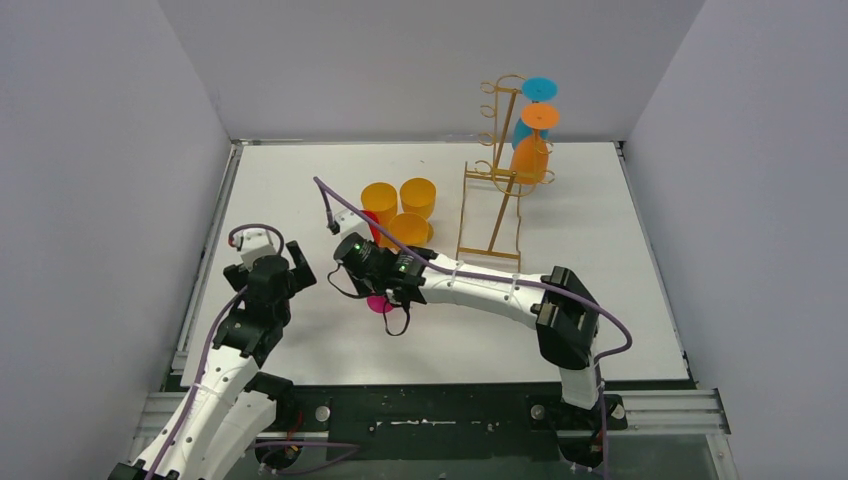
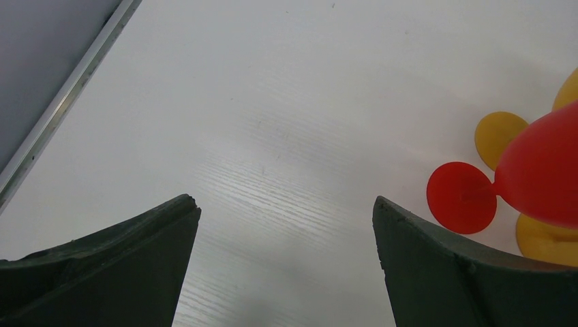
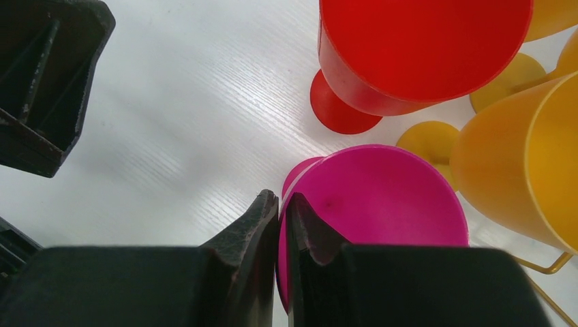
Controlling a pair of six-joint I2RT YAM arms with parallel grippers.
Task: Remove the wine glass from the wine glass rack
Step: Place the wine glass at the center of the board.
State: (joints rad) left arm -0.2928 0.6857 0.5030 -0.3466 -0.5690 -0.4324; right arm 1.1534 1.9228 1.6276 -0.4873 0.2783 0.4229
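Jaws of the right gripper (image 3: 281, 201) are closed on the rim of one magenta plastic wine glass (image 3: 382, 204), with one finger on each side of the thin wall. This glass is off the rack. It sits a little left of the middle of the white worktop (image 1: 300, 180), nearer to the near edge than the other loose glasses. I cannot tell if its foot touches the surface.

Jaws of the left gripper (image 2: 283, 204) stand wide apart with nothing between them. This gripper is close to the left edge, well apart from all the glasses.

One tall gold wire rack (image 1: 498, 176) stands upright near the far edge, toward the far right corner. Two glasses hang on it upside down, with their round feet at the top. One is an orange plastic wine glass (image 1: 531, 158). The other is a blue plastic wine glass (image 1: 540, 88), which hangs behind the orange one and a little higher.

Around the middle of the worktop, between the rack and the magenta glass, there is a tight group of four upright glasses. It has three yellow plastic wine glasses (image 1: 418, 193) and one red plastic wine glass (image 3: 422, 48). The red one is at the left side of the group, just beside the magenta glass. In the right wrist view its round foot is near the magenta rim but not touching it.

In total there are seven glasses: two on the rack, four standing loose, and one in the right gripper.
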